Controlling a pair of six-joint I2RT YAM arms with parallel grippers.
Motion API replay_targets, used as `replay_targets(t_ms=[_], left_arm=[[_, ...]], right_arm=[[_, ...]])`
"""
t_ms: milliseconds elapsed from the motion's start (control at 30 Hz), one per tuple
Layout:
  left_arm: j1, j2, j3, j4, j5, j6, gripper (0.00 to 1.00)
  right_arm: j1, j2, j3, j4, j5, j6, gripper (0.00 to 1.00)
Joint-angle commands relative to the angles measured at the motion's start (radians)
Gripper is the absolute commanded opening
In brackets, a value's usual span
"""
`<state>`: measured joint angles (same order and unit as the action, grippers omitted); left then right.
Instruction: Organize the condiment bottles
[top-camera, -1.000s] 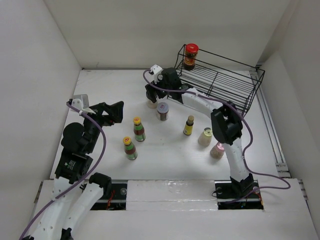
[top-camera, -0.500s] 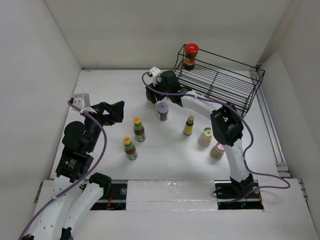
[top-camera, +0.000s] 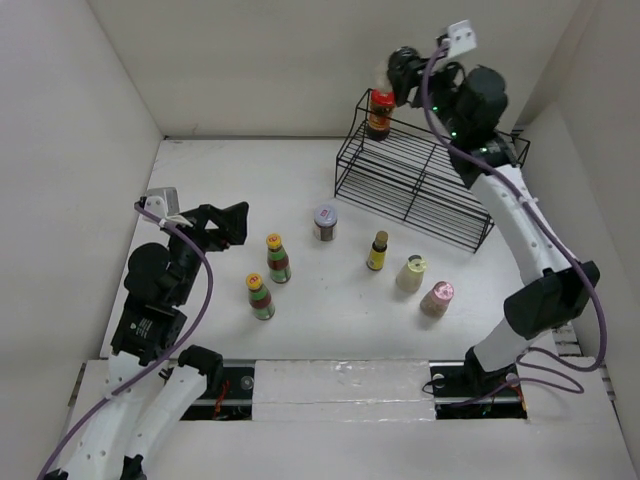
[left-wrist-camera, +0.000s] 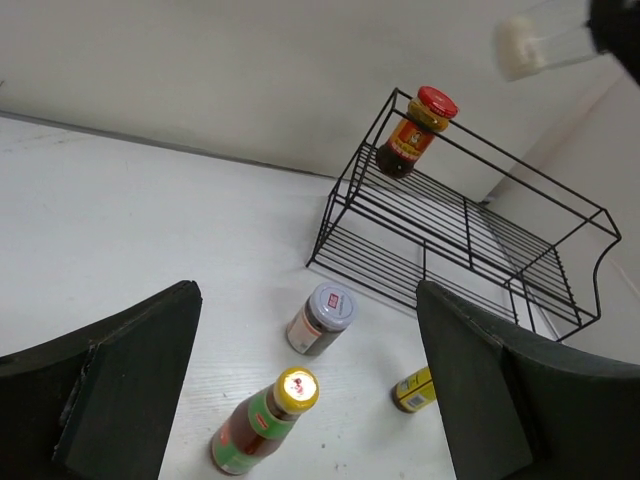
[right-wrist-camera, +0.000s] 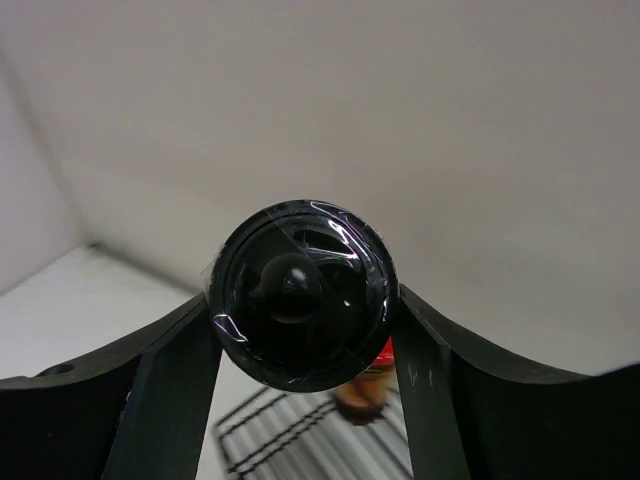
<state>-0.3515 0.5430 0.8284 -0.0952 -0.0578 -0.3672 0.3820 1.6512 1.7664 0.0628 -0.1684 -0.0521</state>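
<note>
Only 1 of 8 was racked: the red-lidded jar (top-camera: 381, 108) stood on the rack (top-camera: 440, 175) at the bench's (top-camera: 220, 175) far right corner. The right pincer (top-camera: 392, 75), clenched on the black-capped bottle (right-wrist-camera: 300, 300), hung just beside that jar. 6 more, from the purple-lidded jar (top-camera: 325, 222) to the pink-capped bottle (top-camera: 436, 298), stood mid-bench. The left pincer (top-camera: 238, 225) gaped, released, near the left edge.

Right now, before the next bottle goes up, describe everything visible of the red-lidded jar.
The red-lidded jar is small, with a glossy red lid, a yellow-orange neck band, a red label and dark contents; it looks like glass. It stands upright, lid on, at the far left corner of the upper tier of the black wire rack, resting on its wires. The right gripper holds a black-capped bottle just above it, not touching.
</note>
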Motion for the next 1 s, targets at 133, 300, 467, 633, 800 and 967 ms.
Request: replay_targets(t_ms=[133, 300, 467, 633, 800, 967], left_arm=[[0.002, -0.058, 0.081, 0.002, -0.069, -0.097, 0.91], [0.002, -0.095, 0.172, 0.017, -0.089, -0.133, 0.93], [0.002, -0.150, 0.236, 0.106, -0.099, -0.133, 1.00], [0.002, -0.150, 0.284, 0.155, -0.128, -0.167, 1.00], [0.025, -0.202, 0.245, 0.190, -0.198, -0.176, 1.00], [0.037, -0.256, 0.102, 0.212, -0.263, -0.142, 1.00]], right_arm=[[-0.205, 0.027, 0.066, -0.024, 0.026, 0.038, 0.51], [-0.255, 0.101, 0.133, -0.106, -0.006, 0.038, 0.51], [-0.305, 0.145, 0.133, -0.106, -0.029, 0.038, 0.51], [-0.315, 0.211, 0.133, -0.095, -0.042, 0.038, 0.51], [-0.315, 0.280, 0.151, -0.119, -0.063, 0.038, 0.51], [-0.315, 0.367, 0.197, -0.147, -0.063, 0.038, 0.52]])
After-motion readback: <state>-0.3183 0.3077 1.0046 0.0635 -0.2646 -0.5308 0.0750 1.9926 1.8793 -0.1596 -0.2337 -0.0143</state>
